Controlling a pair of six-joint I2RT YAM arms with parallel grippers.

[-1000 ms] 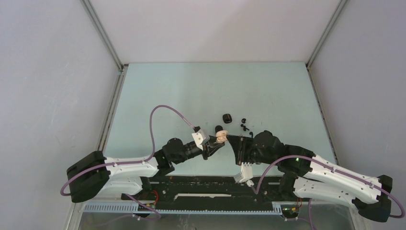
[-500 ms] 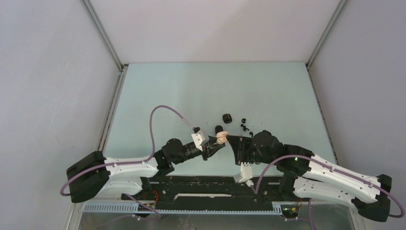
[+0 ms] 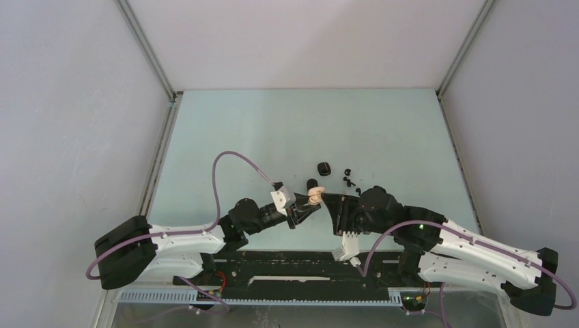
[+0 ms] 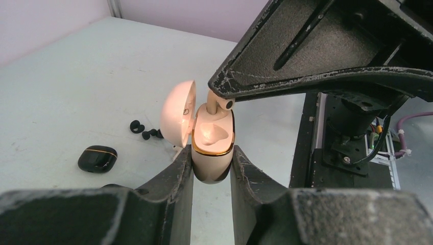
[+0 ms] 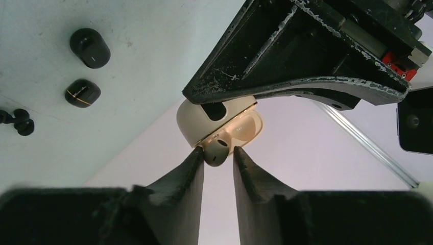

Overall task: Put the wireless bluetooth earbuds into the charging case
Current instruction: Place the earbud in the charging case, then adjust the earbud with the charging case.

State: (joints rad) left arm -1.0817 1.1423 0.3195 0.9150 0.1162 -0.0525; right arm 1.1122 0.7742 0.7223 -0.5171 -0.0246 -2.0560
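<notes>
Poking from the gold-rimmed cream case (image 4: 213,155) is a cream earbud (image 4: 211,103).

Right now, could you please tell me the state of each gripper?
Left gripper: closed on the open case.
Right gripper: letting go of an earbud at the case's mouth.

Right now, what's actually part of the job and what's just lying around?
In the job: cream charging case, open, in left hand; cream earbud at the case's mouth; other cream earbud on the table, probably next.
Lying about: black case with gold line; second black case; loose black earbuds.
</notes>
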